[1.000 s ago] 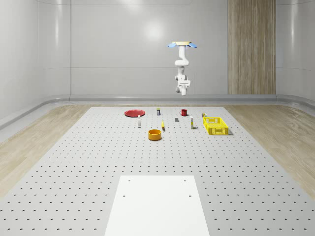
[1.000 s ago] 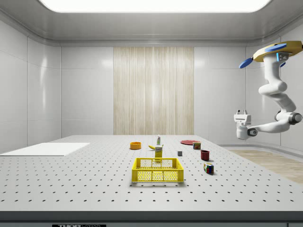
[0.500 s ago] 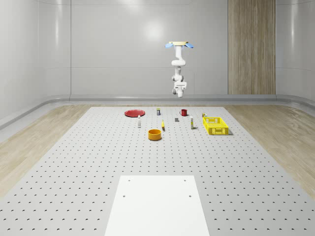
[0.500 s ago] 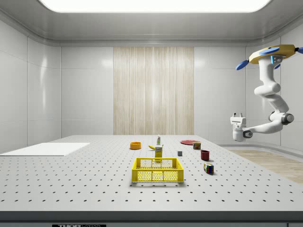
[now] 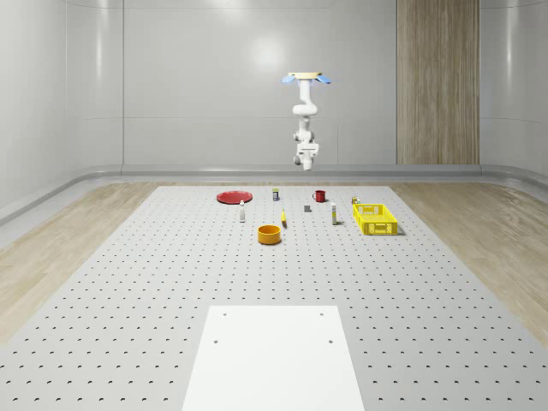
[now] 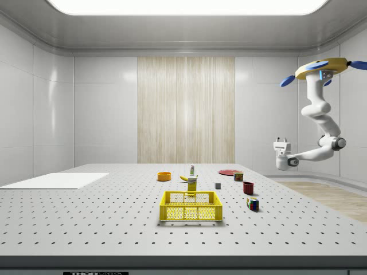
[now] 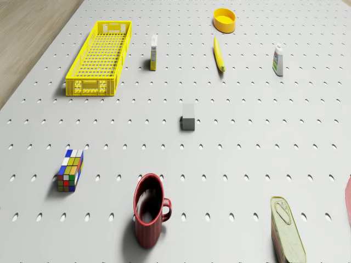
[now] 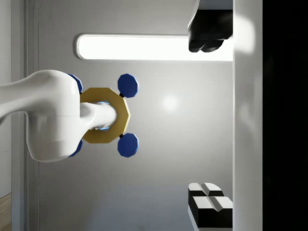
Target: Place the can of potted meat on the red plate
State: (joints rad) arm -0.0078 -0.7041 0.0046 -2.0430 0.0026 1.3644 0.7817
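The can of potted meat point(image 7: 287, 230) lies on the perforated table, a small item point(image 5: 275, 195) near the far edge, and also shows past the basket point(image 6: 238, 176). The red plate point(image 5: 233, 198) rests flat to the whole-scene view's left of it, low and red point(image 6: 229, 172), with just its edge point(image 7: 349, 193) in the drone view. The drone point(image 5: 306, 78) hovers high over the table's far end point(image 6: 324, 66). Its arm hangs down and bends, turning the gripper point(image 6: 281, 140) upward, well above the can. In the wrist view the gripper point(image 8: 209, 122) faces the drone point(image 8: 103, 115), open, with nothing between its fingers.
A yellow basket point(image 7: 100, 57), red mug point(image 7: 149, 211), colour cube point(image 7: 71, 171), grey block point(image 7: 188, 123), banana point(image 7: 219, 55), orange bowl point(image 7: 224, 19), small box point(image 7: 154, 52) and bottle point(image 7: 278, 60) stand on the table. A white sheet point(image 5: 274, 355) lies at the near end.
The drone with its arm has drifted toward the whole-scene view's left and the side view's left, closer over the table's far end. The gripper keeps about the same height. Nothing on the table moved.
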